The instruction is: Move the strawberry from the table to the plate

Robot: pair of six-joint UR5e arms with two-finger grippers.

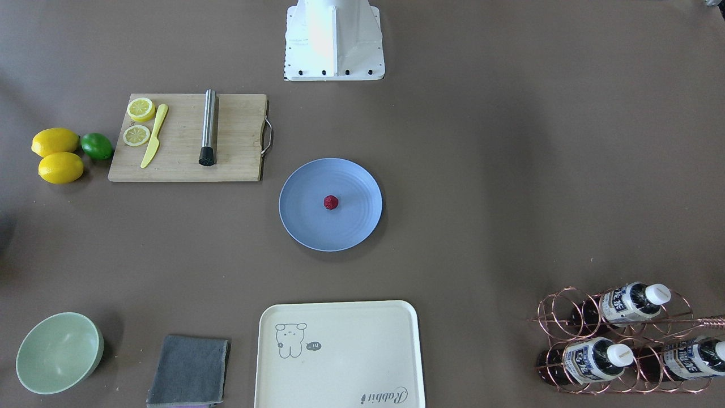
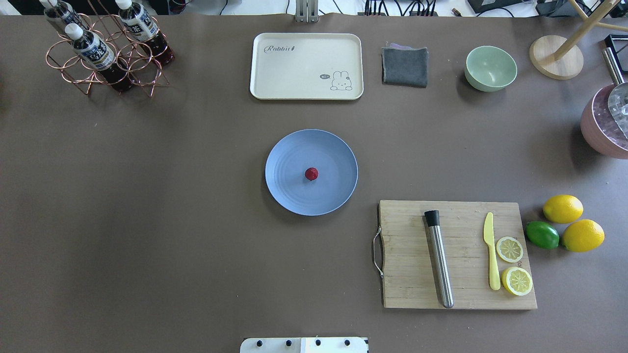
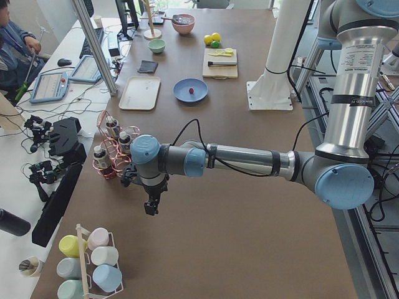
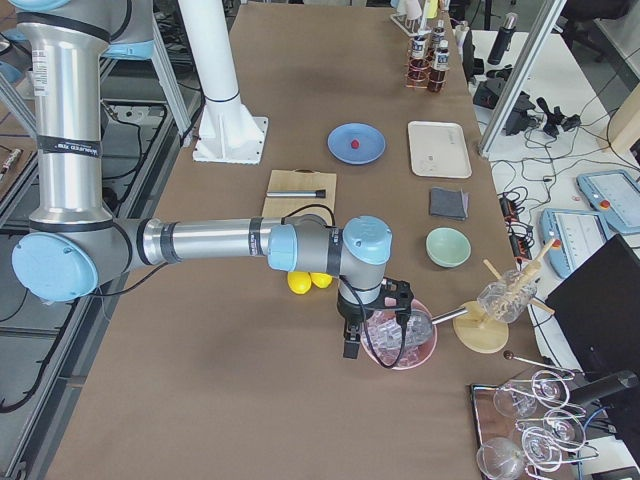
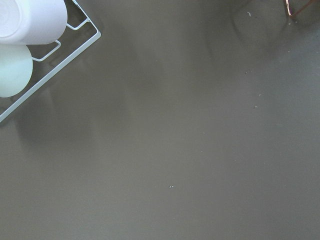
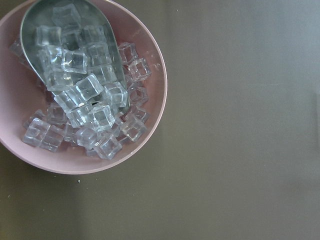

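1. Centrally, the strawberry is seen lying near the middle of the plate, which is set on the table in front of the robot's base.
2. The left tool is held over bare table at the robot's left end, near a bottle rack and a cup rack, well apart from the plate. How far it is open cannot be told, but nothing is held.
3. The right tool is held at the opposite end, by the rim of a pink bowl filled with ice cubes and a metal scoop. Its opening cannot be told either.
4. A board is placed near the plate, on the robot's right. A steel muddler, a yellow knife and two lemon slices are laid on it.
5. Two lemons and a lime are grouped close together just past the board.
6. A tray, a grey cloth and a green bowl are lined along the operators' edge.
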